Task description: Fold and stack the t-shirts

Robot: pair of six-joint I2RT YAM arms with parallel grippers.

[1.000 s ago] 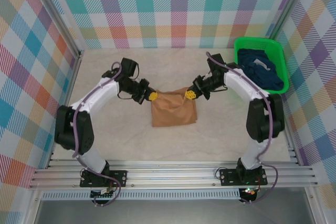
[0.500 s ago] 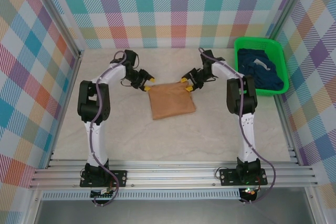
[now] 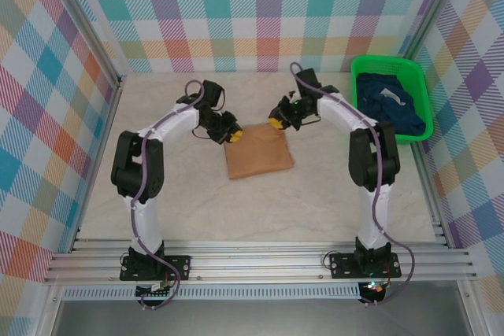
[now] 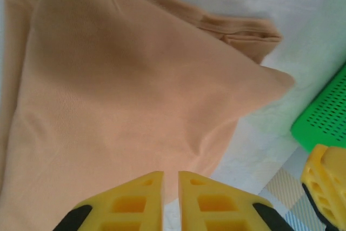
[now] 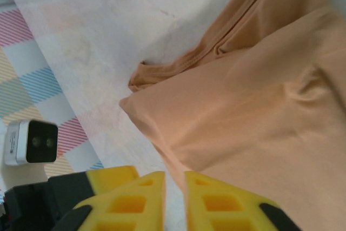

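Note:
The tan-orange t-shirt (image 3: 258,153) lies folded into a rough square in the middle of the table, plain side up. My left gripper (image 3: 234,136) is at its far left corner. In the left wrist view the yellow fingertips (image 4: 154,187) stand almost together, and the shirt lies below the narrow, empty gap of the left gripper (image 4: 170,179). My right gripper (image 3: 275,123) is at the far right corner. Its jaws (image 5: 174,179) are likewise nearly closed, empty above the shirt. Dark navy t-shirts (image 3: 390,104) lie heaped in the basket.
The bright green mesh basket (image 3: 420,76) stands at the back right against the wall; its side (image 4: 324,117) shows in the left wrist view. Checked walls enclose the back and both sides. Bare table lies in front of the shirt.
The arms carried the shirt's edge away from the bases and laid it down. Both grippers opened half a second ago and are now closing above the shirt's far corners.

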